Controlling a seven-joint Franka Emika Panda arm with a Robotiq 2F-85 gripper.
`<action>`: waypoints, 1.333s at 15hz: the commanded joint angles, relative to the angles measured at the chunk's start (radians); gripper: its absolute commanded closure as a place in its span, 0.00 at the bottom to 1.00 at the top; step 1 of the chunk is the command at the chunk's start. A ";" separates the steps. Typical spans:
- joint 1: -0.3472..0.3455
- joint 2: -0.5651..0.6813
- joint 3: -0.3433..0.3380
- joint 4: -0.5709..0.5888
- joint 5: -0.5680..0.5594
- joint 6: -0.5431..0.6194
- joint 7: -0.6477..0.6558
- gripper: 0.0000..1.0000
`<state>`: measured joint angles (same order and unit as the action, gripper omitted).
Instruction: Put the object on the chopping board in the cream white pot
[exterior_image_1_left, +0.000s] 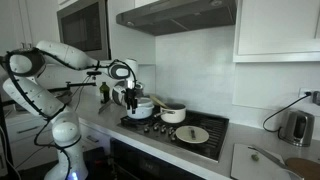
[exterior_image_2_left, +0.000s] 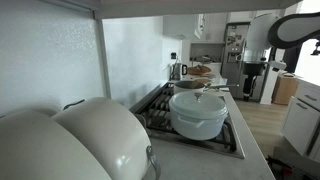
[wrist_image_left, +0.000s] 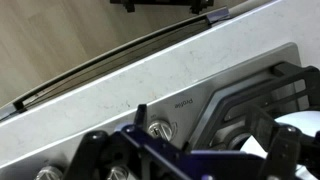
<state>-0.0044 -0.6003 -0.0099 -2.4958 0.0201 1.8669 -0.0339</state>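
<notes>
In an exterior view the round brown chopping board (exterior_image_1_left: 303, 166) lies at the counter's near right end, cut off by the frame edge; I cannot make out any object on it. The cream white pot (exterior_image_1_left: 173, 114) with a dark rim sits on the stove's back burner. My gripper (exterior_image_1_left: 130, 96) hangs in front of the larger white pot (exterior_image_1_left: 141, 108) at the stove's left end, far from the board. In the wrist view the gripper (wrist_image_left: 190, 160) has its fingers spread wide with nothing between them, above the stove's knobs (wrist_image_left: 158, 128) and burner grate (wrist_image_left: 250, 95).
A round plate or lid (exterior_image_1_left: 192, 134) lies on the front burner. A steel kettle (exterior_image_1_left: 295, 127) stands at the back right near a wall socket. The larger white lidded pot (exterior_image_2_left: 198, 112) sits at the stove's left end, with white rounded pots (exterior_image_2_left: 80, 140) in the foreground.
</notes>
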 joint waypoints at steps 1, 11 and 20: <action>0.002 0.000 -0.002 0.002 -0.001 -0.002 0.001 0.00; 0.002 0.000 -0.002 0.002 -0.001 -0.002 0.001 0.00; -0.031 0.062 -0.018 0.112 -0.030 0.119 0.014 0.00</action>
<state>-0.0121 -0.5776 -0.0218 -2.4508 0.0177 1.9540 -0.0338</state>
